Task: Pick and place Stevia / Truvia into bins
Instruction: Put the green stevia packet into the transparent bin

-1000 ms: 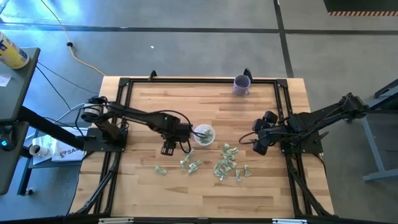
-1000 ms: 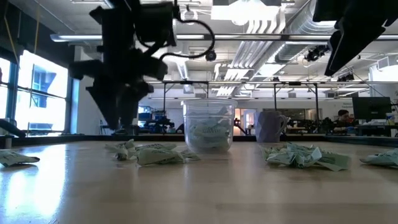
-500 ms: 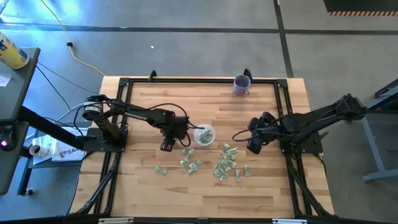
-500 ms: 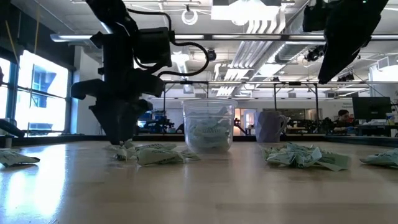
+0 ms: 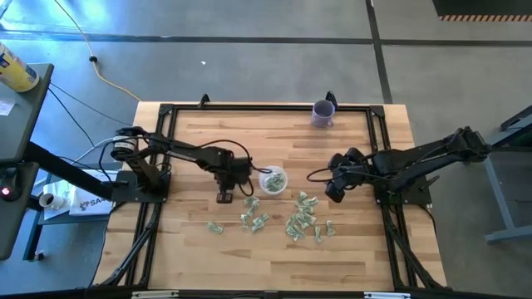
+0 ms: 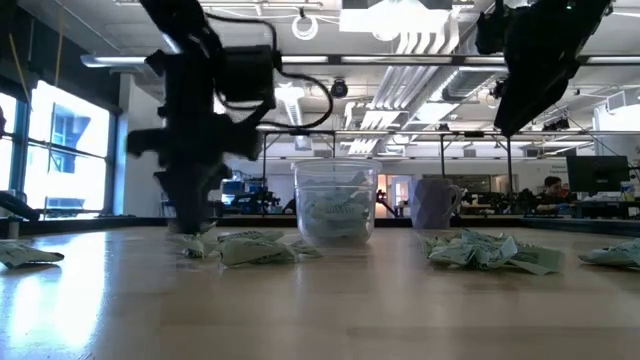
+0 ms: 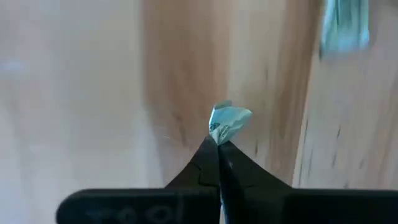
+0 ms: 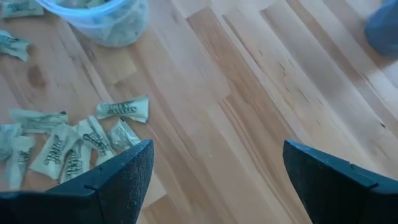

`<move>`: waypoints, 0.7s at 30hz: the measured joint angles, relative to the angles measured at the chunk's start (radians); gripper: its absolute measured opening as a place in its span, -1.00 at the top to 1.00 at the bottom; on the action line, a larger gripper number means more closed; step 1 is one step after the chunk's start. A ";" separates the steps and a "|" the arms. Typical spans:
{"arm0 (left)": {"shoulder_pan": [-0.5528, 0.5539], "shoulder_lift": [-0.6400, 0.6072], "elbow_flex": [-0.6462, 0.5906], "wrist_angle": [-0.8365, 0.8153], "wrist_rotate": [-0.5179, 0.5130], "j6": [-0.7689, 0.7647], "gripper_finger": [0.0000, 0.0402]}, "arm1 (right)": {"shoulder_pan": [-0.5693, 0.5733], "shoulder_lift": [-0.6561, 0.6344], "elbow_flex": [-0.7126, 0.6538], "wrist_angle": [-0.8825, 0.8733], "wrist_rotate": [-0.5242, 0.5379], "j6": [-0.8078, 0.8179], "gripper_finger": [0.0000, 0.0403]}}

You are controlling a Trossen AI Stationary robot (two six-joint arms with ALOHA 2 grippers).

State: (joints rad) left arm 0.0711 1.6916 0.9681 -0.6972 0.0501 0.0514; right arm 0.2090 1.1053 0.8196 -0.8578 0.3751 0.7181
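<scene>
A purple mug (image 5: 323, 112) is seen at the far edge of the wooden table (image 5: 274, 249). Beside the table, a yellow bottle (image 5: 17, 69) and a yellow cable (image 5: 104, 71) are seen

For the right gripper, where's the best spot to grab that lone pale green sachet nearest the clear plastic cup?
Likely across the short width of the pale green sachet, from straight above. It lies flat on the wooden table, slightly apart from the pile, so the open right gripper can straddle it without catching neighbours.
</scene>
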 joint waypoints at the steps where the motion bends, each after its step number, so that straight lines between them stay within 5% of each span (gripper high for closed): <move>1: 0.000 0.000 0.032 -0.011 -0.001 -0.032 0.83 | 0.003 0.000 0.000 0.006 0.000 -0.001 -0.72; 11: -0.095 -0.004 0.416 -0.023 -0.135 -0.113 0.87 | 0.079 0.000 0.000 0.018 0.012 -0.017 -0.72; 21: -0.040 0.119 0.438 0.136 -0.140 -0.168 0.84 | 0.134 -0.001 0.000 0.065 0.087 0.004 -0.72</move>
State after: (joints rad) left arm 0.0312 1.8103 1.4059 -0.5611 -0.0901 -0.1166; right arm 0.3431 1.1046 0.8200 -0.7925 0.4622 0.7222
